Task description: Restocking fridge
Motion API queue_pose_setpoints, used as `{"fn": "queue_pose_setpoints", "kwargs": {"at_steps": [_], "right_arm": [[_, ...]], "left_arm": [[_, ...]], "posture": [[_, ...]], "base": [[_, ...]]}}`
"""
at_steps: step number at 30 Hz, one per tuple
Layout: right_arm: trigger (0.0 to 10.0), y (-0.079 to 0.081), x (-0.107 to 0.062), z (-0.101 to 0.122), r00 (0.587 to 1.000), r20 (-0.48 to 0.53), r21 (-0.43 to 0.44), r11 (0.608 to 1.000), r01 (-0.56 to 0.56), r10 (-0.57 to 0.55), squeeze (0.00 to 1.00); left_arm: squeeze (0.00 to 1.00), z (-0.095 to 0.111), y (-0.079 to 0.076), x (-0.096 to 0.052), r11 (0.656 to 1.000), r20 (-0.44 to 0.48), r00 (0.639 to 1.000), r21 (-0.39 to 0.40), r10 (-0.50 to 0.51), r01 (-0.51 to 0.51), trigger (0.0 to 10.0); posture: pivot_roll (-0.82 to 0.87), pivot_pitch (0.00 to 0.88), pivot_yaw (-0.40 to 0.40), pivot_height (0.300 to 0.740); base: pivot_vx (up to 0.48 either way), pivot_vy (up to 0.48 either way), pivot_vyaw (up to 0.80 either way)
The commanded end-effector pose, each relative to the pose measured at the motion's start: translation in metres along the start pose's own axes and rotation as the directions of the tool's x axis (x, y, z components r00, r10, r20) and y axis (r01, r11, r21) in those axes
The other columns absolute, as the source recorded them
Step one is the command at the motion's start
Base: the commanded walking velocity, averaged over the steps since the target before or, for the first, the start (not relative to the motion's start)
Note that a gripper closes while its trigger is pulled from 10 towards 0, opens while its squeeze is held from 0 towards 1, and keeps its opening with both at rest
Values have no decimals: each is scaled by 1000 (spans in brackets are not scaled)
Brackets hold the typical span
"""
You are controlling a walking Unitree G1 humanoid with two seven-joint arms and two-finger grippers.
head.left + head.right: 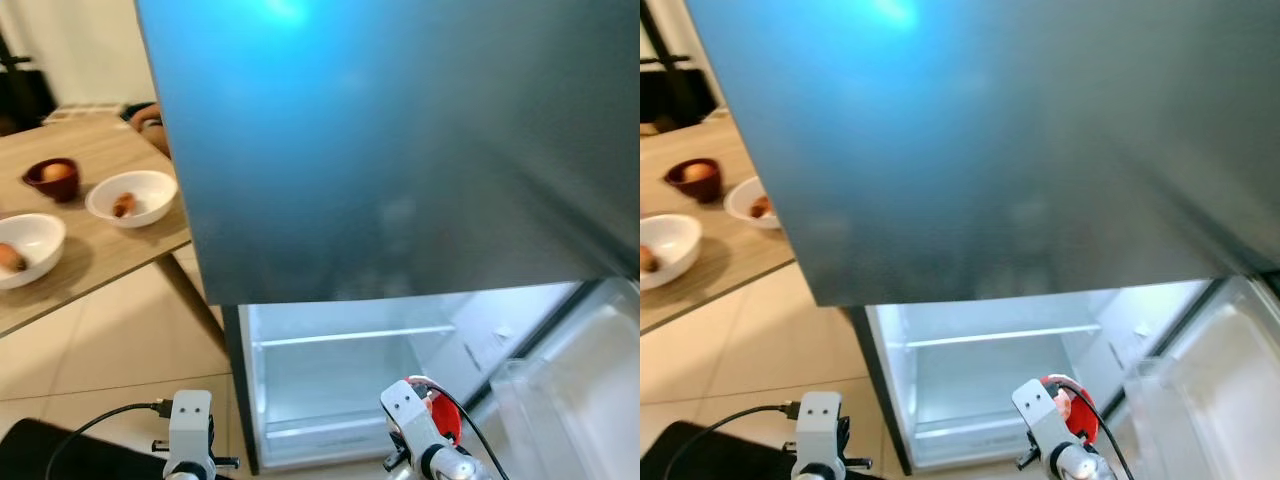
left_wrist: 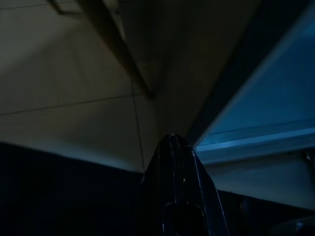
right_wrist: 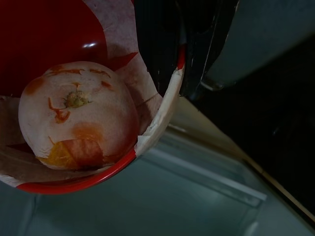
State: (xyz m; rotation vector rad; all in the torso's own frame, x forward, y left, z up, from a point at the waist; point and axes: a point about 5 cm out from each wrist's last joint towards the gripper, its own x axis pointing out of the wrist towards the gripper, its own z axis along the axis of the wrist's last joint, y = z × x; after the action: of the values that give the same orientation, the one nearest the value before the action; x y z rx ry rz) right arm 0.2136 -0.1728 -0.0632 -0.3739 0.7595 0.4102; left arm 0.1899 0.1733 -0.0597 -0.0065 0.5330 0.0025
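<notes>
The fridge (image 1: 400, 150) is standing right of the bench (image 1: 95, 250), which is carrying three bowls (image 1: 132, 197); its lower compartment (image 1: 350, 370) is lying open.

Our arm hardware at this moment.
We see 2 silver-white wrist blocks low in the head views; the left wrist block (image 1: 190, 420) is boxy with 2 small dark screw holes on its face and a black cable (image 1: 105, 418) plugged into its side. The right wrist block (image 1: 408, 408) is similar, with 2 dark dots and a thin black cable (image 1: 462, 412) looping past it. Our left gripper (image 2: 173, 147) has glossy black tapered fingers (image 2: 184, 189); the right fingers (image 3: 162, 44) are black and ribbed.
</notes>
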Motion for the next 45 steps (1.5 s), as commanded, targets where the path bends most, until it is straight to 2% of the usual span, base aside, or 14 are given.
{"fn": "queue_pose_setpoints", "kwargs": {"at_steps": [1, 9, 10, 15, 16, 21, 24, 25, 26, 30, 32, 37, 40, 45], "right_arm": [[10000, -1, 1, 4, 1000, 14, -12, 1000, 4, -4, 0], [10000, -2, 1, 5, 1000, 17, -10, 1000, 5, -5, 0], [10000, -2, 1, 5, 1000, 18, -10, 1000, 5, -5, 0], [10000, -1, 1, 5, 1000, 18, -10, 1000, 4, -4, 0], [10000, -1, 1, 4, 1000, 16, -11, 1000, 3, -3, 0], [10000, -2, 0, 3, 1000, 15, -11, 1000, 3, -2, 0], [10000, -3, -1, 2, 1000, 15, -13, 1000, 2, -2, 0], [10000, -4, -1, 1, 1000, 14, -15, 1000, 1, -1, 0], [10000, -4, -1, 1, 1000, 13, -16, 1000, 1, 0, 0], [10000, -5, -1, 1, 1000, 13, -16, 1000, 1, -1, 0], [10000, -4, -1, 2, 1000, 17, 3, 1000, 4, -4, 0], [10000, -5, -1, 2, 1000, 19, 12, 1000, 12, -13, 0], [10000, -5, -1, 1, 1000, 18, 77, 997, 16, -17, 0], [10000, -6, -1, 2, 1000, 22, 53, 998, 18, -19, 0]], "left_arm": [[0, -2, -1, 0, 1000, -10, 1000, -7, -2, 2, 10000], [0, -3, -16, -1, 987, -27, 987, 33, -156, 157, 10000], [0, -4, -19, -3, 973, -26, 976, 79, -216, 217, 10000], [0, -5, -20, -8, 954, 5, 963, 138, -270, 266, 10000], [0, 0, -24, -12, 932, 51, 941, 163, -336, 324, 10000], [0, 3, -27, -17, 900, 73, 910, 205, -407, 386, 10000], [0, 3, -29, -22, 843, 59, 866, 270, -497, 466, 10000], [0, 2, -30, -24, 809, 33, 841, 297, -540, 508, 10000], [0, 1, -29, -24, 802, 23, 838, 306, -546, 514, 10000], [0, 3, -29, -22, 795, 15, 842, 338, -540, 504, 10000], [0, 11, -30, -14, 817, 33, 865, 350, -501, 459, 10000], [0, 15, -33, -12, 822, 51, 869, 355, -493, 446, 10000], [0, 20, -35, -10, 834, 76, 873, 346, -481, 429, 10000], [0, 23, -37, -8, 841, 89, 877, 344, -472, 418, 10000]], "posture": [[-101, 66, -47, 720], [-101, 71, -49, 720], [-101, 75, -49, 720], [-103, 77, -50, 720], [-102, 78, -54, 720], [-103, 78, -55, 720], [-101, 80, -57, 720], [-100, 82, -58, 720], [-100, 82, -58, 720], [-99, 83, -59, 720], [-102, 83, -54, 720], [-108, 83, -48, 720], [-110, 81, -44, 710], [-108, 79, -46, 690]], "base": [[0, 0, 0], [0, 0, 0], [0, 0, 0], [0, 0, 0], [0, 0, 0], [0, 0, 0], [0, 0, 0], [0, 0, 0], [0, 0, 0], [0, 0, 0], [0, 0, 0], [0, 0, 0], [0, 0, 0], [0, 0, 0]]}}
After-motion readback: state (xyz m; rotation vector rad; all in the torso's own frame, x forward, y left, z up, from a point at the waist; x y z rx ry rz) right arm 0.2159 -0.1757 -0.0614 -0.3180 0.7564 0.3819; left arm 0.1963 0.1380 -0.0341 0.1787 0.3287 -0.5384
